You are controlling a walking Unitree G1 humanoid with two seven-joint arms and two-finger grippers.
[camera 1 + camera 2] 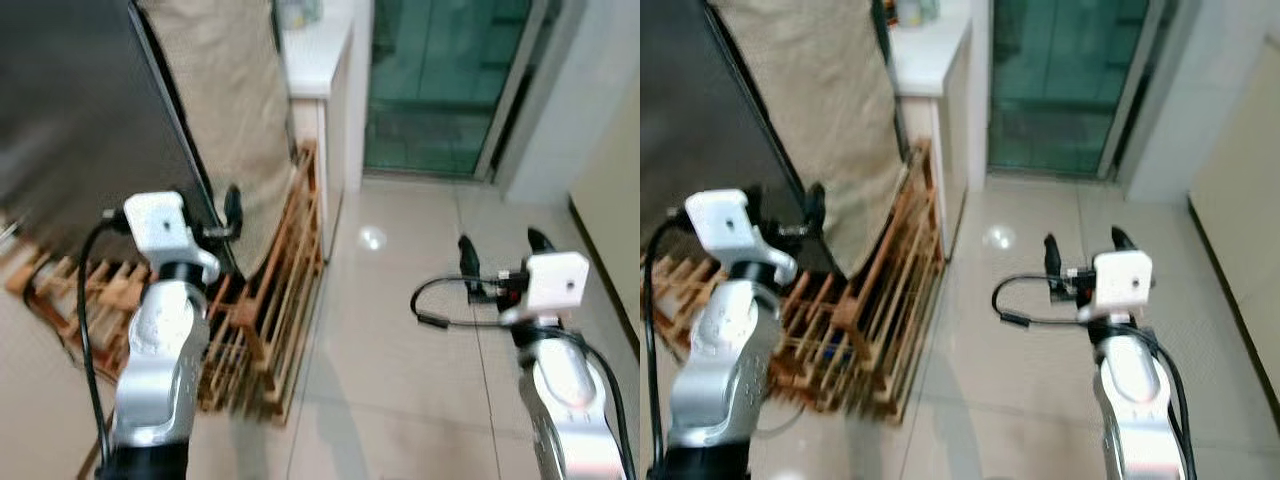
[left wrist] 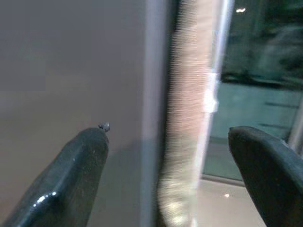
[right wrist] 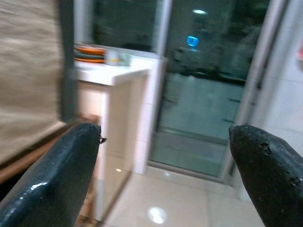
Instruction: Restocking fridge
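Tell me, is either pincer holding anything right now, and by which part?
Nothing is held. The left pincer is open near the dark fridge edge; the right pincer is open over the tiled floor.

Two silver arms are raised from the lower edge of the frame, forearms upright. The left arm [image 1: 160, 360] is seen at lower left, its white wrist block bent toward the right, with the left pincer [image 1: 225, 215] above it at centre left. The right arm [image 1: 570, 400] stands at lower right; the right pincer [image 1: 498, 250] is spread wide, fingers pointing up.
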